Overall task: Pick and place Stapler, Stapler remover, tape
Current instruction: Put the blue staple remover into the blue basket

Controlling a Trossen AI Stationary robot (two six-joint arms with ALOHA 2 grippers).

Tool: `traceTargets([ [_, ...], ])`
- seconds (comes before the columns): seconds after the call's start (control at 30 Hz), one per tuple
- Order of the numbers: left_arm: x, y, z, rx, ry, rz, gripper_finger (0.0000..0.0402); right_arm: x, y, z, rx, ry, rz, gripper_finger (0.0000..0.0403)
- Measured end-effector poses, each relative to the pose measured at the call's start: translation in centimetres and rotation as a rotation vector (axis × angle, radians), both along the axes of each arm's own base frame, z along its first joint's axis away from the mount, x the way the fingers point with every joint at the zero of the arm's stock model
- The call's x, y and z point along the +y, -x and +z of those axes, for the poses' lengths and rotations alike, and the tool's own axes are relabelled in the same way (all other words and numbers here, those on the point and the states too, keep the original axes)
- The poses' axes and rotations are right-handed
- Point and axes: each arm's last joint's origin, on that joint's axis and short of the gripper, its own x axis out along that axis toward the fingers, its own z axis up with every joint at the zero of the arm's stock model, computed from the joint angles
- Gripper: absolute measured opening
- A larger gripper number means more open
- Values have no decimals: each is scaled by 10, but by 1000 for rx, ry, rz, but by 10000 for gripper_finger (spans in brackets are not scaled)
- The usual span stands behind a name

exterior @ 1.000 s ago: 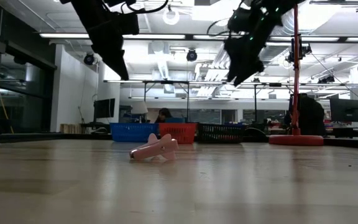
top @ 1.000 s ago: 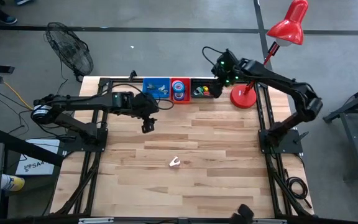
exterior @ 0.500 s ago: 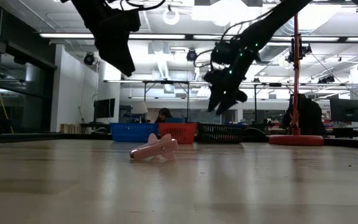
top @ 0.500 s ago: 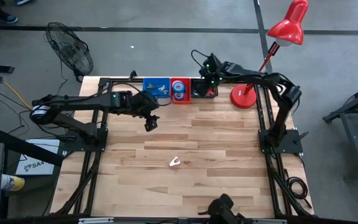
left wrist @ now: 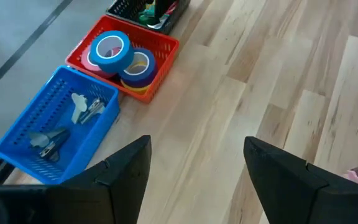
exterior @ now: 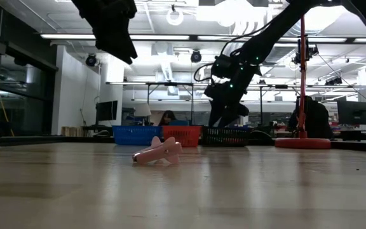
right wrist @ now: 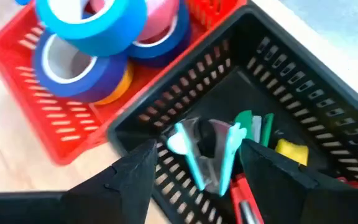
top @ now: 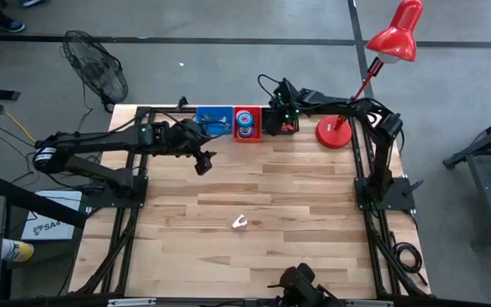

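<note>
A pink stapler remover lies on the bare wood near the table's middle, also seen in the low view. Along the far edge stand three baskets. The blue basket holds stapler removers. The red basket holds tape rolls. The black basket holds small staplers, a teal stapler among them. My right gripper hangs open over the black basket, its fingers on either side of the teal stapler, above it. My left gripper is open in the air near the blue basket.
A red desk lamp stands at the far right corner, close behind my right arm. A floor fan stands beyond the table's far left. Open wooden tabletop spreads around the pink stapler remover.
My right gripper has come down and toward the table's left, from high beside the lamp to just over the black basket, staying open. My left gripper has risen a little and rolled, still open. The pink stapler remover has not moved.
</note>
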Motion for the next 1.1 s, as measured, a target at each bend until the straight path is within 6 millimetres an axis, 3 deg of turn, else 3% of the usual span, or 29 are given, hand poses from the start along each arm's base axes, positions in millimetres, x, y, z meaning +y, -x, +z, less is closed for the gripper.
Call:
traceTargets([
  [0.37, -1, 16, 15, -62, -53, 48, 253, -3, -3, -20, 28, -33, 22, 216],
  [0.97, -1, 19, 16, -62, -57, 53, 253, -12, 6, -20, 7, -49, 25, 13],
  [1.1, -1, 19, 16, -60, -61, 49, 253, -15, 9, -20, -15, -72, 33, 11],
])
